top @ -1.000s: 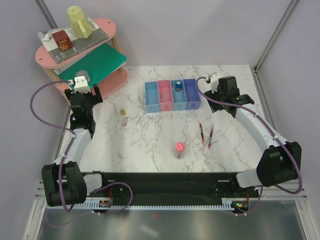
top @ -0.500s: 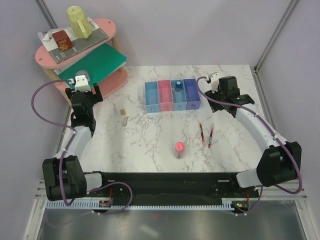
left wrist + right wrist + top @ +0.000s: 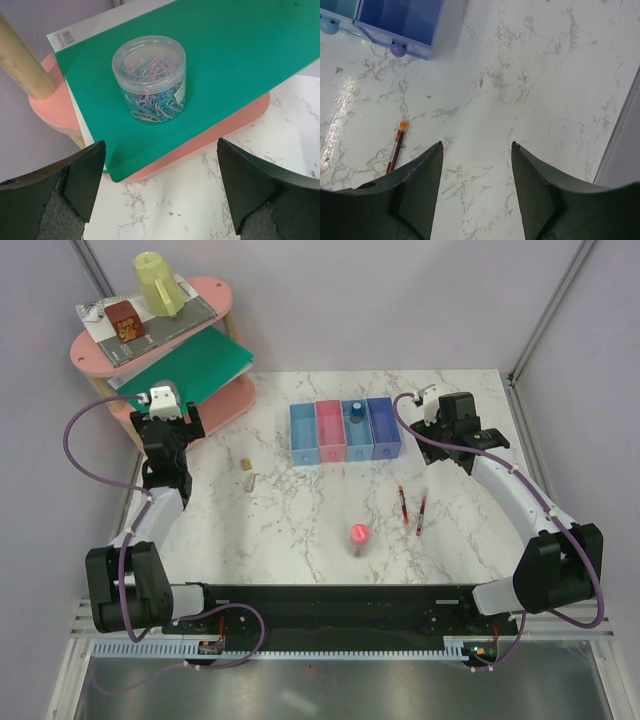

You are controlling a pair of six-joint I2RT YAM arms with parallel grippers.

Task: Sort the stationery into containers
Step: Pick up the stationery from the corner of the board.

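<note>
Four joined bins stand at the table's back: light blue (image 3: 305, 433), pink (image 3: 330, 430), light blue (image 3: 356, 436) and purple-blue (image 3: 383, 427). A blue-capped bottle (image 3: 355, 412) stands in the third bin. Two red pens (image 3: 402, 505) (image 3: 421, 512) lie in front of the bins. A pink-capped tube (image 3: 358, 537) stands upright nearer the arms. Two tan blocks (image 3: 244, 462) (image 3: 249, 481) lie to the left. My left gripper (image 3: 168, 425) (image 3: 160, 150) is open and empty, facing the shelf. My right gripper (image 3: 458, 432) (image 3: 477, 145) is open and empty, right of one pen (image 3: 397, 145) and the purple-blue bin (image 3: 400, 22).
A pink two-level shelf (image 3: 215, 295) stands at the back left with a yellow cup (image 3: 158, 282) and a brown box (image 3: 126, 322) on top. On its lower level, a green board (image 3: 225, 60) holds a clear jar of paper clips (image 3: 149, 77). A wall (image 3: 625, 150) is close on the right.
My left gripper has moved slightly back and left, toward the shelf. The right arm and the stationery have not moved.
</note>
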